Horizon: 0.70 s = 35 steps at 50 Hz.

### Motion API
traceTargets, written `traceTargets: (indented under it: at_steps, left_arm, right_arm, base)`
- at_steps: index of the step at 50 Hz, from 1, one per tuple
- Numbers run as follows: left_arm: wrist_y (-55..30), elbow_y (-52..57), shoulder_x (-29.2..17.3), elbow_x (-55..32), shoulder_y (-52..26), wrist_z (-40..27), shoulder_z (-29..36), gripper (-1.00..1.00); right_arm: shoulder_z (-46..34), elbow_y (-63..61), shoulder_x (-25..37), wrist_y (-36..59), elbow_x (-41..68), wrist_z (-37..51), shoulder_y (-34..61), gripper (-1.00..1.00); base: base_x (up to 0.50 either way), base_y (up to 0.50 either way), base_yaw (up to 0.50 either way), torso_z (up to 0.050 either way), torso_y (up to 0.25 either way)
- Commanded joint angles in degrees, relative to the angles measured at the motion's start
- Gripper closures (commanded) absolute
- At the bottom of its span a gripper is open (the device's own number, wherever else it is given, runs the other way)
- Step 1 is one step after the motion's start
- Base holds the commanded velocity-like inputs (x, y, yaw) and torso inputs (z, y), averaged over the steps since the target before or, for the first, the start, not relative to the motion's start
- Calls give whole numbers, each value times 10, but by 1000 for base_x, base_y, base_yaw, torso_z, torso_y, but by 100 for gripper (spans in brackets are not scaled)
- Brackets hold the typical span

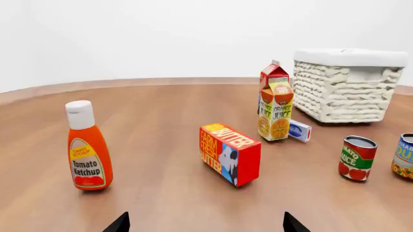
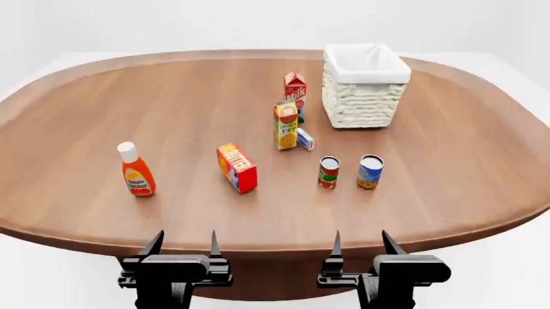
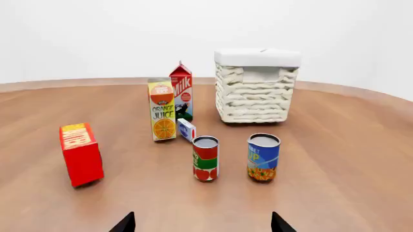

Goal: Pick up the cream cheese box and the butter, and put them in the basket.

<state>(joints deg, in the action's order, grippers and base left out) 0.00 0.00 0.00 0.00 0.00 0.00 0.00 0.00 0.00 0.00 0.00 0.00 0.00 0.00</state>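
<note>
The cream cheese box [image 2: 305,139] is seen lying on the worktop [image 2: 455,154], tucked right beside the foot of the orange juice carton [image 2: 285,125] on the basket's side. It is well ahead of both pincers, roughly between their two lines, a bit nearer the right one. The butter [image 2: 237,167] is stood on edge closer in, ahead of the left pincer [image 2: 183,246] and slightly toward the right one; nothing is touching it. The basket [image 2: 365,96] is parked farthest out, beyond the right pincer [image 2: 360,243], with its white lining folded over the rim.

Both pincers are held low at the near edge of the worktop, fingers spread apart and nothing gripped. In each wrist view only two dark tips are visible at the frame edge, with a wide gap between them.

Around the task stuff: a milk carton [image 2: 295,86] is set just behind the juice, toward the basket. Two cans are placed side by side ahead of the right pincer, a tomato can [image 2: 328,172] and a blue-labelled can [image 2: 370,171]. A ketchup bottle [image 2: 135,170] is stood upright off beyond the left pincer's outer side, well apart from everything else.
</note>
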Motion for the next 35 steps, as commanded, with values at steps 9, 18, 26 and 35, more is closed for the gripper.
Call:
traceTargets:
  at_steps: [9, 18, 26, 35]
  left_arm:
    - [0, 1, -25, -18, 0, -22, 31, -100]
    - [9, -8, -36, -9, -3, -36, 51, -100]
    - [14, 4, -41, -29, 2, -39, 52, -100]
    - [23, 149, -67, -5, 20, -84, 21, -100]
  right_arm:
    - [-30, -3, 22, 1, 28, 30, -3, -100]
    - [-43, -1, 31, 1, 37, 44, -4, -100]
    - [-49, -4, 37, 0, 46, 53, -4, -100]
    - [-19, -135, 53, 23, 79, 78, 0, -100]
  base:
    - [0, 0, 0, 0, 0]
    - [0, 0, 0, 0, 0]
    - [0, 0, 0, 0, 0]
    - [0, 0, 0, 0, 0]
